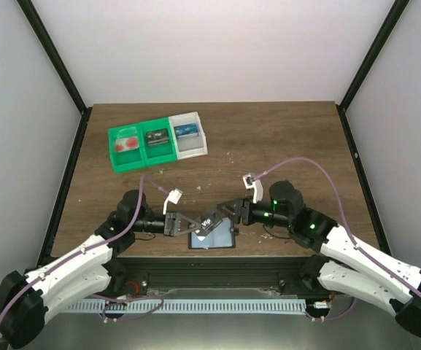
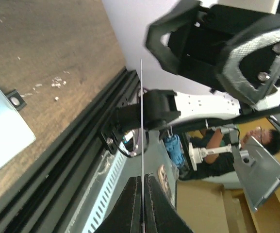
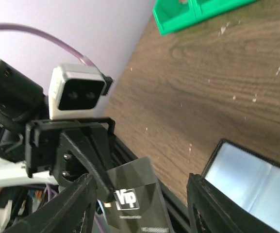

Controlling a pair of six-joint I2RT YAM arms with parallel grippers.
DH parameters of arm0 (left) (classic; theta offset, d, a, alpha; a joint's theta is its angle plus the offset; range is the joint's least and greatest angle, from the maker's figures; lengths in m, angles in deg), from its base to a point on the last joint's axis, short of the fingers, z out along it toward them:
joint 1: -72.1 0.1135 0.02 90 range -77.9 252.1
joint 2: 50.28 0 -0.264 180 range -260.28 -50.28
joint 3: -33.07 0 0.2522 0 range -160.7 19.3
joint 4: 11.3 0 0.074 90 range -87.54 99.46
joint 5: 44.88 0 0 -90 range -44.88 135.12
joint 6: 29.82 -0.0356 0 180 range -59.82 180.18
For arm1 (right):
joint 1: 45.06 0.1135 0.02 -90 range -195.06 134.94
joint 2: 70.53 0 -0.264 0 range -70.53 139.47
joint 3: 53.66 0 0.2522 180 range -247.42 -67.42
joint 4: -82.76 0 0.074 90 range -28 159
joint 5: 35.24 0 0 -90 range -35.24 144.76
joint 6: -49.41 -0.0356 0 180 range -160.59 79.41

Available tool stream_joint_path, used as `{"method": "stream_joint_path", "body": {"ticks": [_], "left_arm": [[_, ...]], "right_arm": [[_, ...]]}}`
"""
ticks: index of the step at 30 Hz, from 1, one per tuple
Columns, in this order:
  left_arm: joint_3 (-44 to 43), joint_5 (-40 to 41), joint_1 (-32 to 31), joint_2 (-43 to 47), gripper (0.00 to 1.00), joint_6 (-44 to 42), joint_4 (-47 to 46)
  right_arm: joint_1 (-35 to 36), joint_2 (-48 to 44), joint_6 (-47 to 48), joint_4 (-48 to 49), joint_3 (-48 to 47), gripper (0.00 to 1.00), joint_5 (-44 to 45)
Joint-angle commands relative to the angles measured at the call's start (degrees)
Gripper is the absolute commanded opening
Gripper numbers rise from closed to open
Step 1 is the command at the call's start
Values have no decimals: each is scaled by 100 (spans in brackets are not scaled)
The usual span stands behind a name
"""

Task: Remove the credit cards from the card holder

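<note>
Grey card pinched in the left jaws over the open holder; right jaws spread around it.

Wooden table (image 1: 283,146). Green-and-white tray (image 1: 112,149) sits far left, with a red-and-white card (image 1: 128,144) in its left compartment. The card holder (image 1: 225,240) lies open at the near edge, blue-grey lining up, under both grippers. The credit card (image 3: 137,199), grey and marked "Vip", is held above the holder's left part. The left gripper (image 2: 142,182) is clamped on the card, which shows edge-on as a thin line between the pads in the left wrist view. The right gripper (image 3: 142,187) has its fingers apart. The card sits in their gap and appears to touch neither; the holder is beside the right-hand finger.
</note>
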Motion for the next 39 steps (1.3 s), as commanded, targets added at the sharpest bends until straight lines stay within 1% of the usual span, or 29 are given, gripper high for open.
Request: {"method": "stream_joint_path", "body": {"ticks": [1, 5, 7, 9, 11, 15, 16, 17, 19, 20, 22, 23, 27, 30, 33, 39], "left_arm": [[34, -686, 19, 140, 0, -214, 84], [141, -702, 23, 194, 0, -90, -78], [186, -758, 16, 193, 0, -24, -174], [217, -771, 21, 209, 0, -23, -183], [247, -740, 15, 219, 0, -41, -157], [221, -643, 22, 213, 0, -116, -15], [204, -618, 19, 207, 2, -122, 10], [180, -582, 18, 203, 5, -131, 40], [118, -497, 19, 202, 12, -145, 119], [85, -432, 18, 214, 18, -133, 134], [1, -202, 17, 266, 36, -137, 325], [-46, -49, 17, 313, 42, -130, 414], [-20, 689, 22, 627, 52, 60, 517], [224, 1018, 20, 824, 56, 625, 113], [503, 1132, 17, 904, 57, 1103, -528], [273, 1204, 14, 689, 58, 1001, -586]], "right_arm": [[-167, 302, 351, -180, -30, 54, -1114], [-169, 626, 430, -73, -25, 57, -1562], [-171, 714, 396, 63, 16, 52, -1769], [-176, 768, 323, 260, 110, 45, -1971], [-178, 810, 226, 462, 196, 35, -2125], [-184, 739, -56, 871, 429, 7, -2199], [-185, 707, -135, 978, 485, 2, -2193], [-186, 666, -218, 1058, 526, 1, -2164], [-188, 589, -365, 1214, 606, 1, -2091], [-188, 558, -431, 1294, 649, 0, -2063], [-186, 483, -590, 1514, 733, 1, -2005], [-186, 452, -679, 1640, 787, 0, -1957], [-188, 320, -1286, 2339, 1146, 1, -1543], [-186, 313, -2016, 3230, 1528, 0, -1155], [-187, 430, -2454, 3948, 1682, 0, -884], [-186, 819, -2850, 4488, 1623, 0, -531]]}}
